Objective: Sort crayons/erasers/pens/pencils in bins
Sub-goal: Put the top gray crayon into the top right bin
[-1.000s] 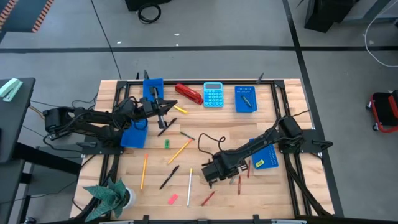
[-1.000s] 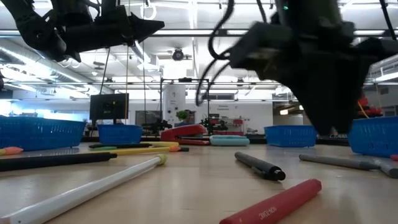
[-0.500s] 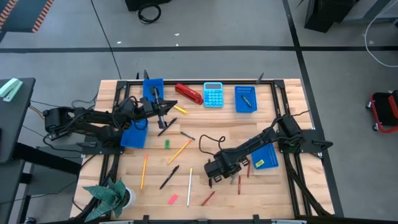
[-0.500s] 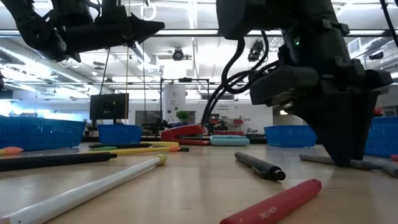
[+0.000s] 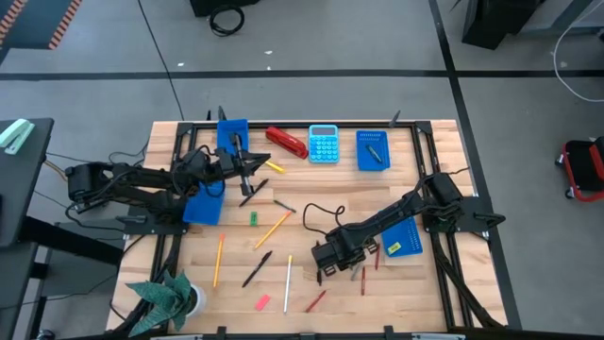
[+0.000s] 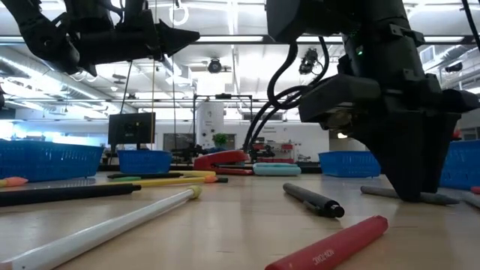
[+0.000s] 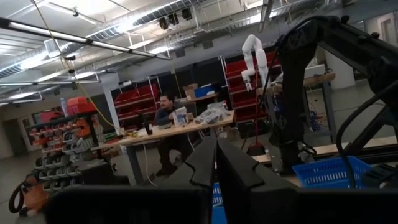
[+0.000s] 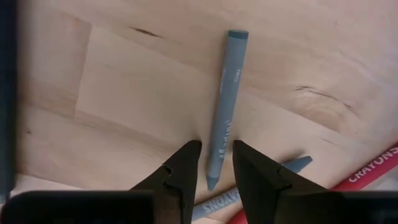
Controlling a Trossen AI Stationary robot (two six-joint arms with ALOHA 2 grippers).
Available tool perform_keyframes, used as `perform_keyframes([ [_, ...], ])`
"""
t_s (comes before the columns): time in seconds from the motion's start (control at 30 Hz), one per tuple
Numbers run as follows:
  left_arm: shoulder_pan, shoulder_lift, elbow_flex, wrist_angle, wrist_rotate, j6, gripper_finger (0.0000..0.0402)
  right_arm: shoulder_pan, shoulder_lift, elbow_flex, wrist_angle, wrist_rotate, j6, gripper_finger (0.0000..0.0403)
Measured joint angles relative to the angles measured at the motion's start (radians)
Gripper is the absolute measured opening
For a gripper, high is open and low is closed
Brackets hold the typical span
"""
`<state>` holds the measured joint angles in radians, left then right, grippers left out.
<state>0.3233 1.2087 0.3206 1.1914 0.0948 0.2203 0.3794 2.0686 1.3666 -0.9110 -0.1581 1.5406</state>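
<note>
- Object under the tool: a short grey wax crayon [image 8: 224,106] with a paper wrapper printed along its length, flat on the light wooden slatted table [image 5: 311,189], right of centre toward the near edge.
- Orientation: in the right wrist view its long axis runs nearly straight away from the fingers, flat end far, tapered tip near and lying between the fingertips.
- Right gripper [image 8: 214,155]: down at the table, the two dark fingers [image 8: 181,163] partly open and straddling the crayon's tip; contact with the wrapper cannot be confirmed, and nothing is lifted.
- Neighbours: a second grey crayon [image 8: 245,188] lies crosswise just beside the fingertips, and a red crayon with white lettering [image 8: 373,171] lies just beyond it. Room on that side is tight; the other side is bare wood.
- From above, the right gripper [image 5: 326,258] sits at about 5 o'clock of table centre; the blue perforated plastic bin holding a yellow eraser [image 5: 404,238] is near, at its 3 o'clock.
- A black pen lies between the gripper and the white pencil [image 5: 288,281] at its 8 o'clock.
- Left gripper [image 5: 247,166]: raised above the table at about 10 o'clock of centre, fingers shut together, holding nothing visible. A second blue bin [image 5: 204,209] lies near, at its 7 o'clock.
</note>
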Motion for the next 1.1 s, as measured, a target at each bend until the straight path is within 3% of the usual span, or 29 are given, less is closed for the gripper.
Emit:
perform_keyframes([
  [0.3,0.0,0.0,0.0,0.001,0.0,-0.012,0.0013,0.002,0.002,0.0,0.008,0.017,0.04,0.0039],
  [0.87,0.0,0.0,0.0,0.001,0.0,-0.026,0.0016,0.01,-0.038,-0.005,-0.008,0.066,0.065,0.0038],
  [1.1,0.0,0.0,0.0,0.001,0.0,-0.027,0.0019,-0.038,-0.161,-0.005,-0.072,0.217,0.048,0.0037],
])
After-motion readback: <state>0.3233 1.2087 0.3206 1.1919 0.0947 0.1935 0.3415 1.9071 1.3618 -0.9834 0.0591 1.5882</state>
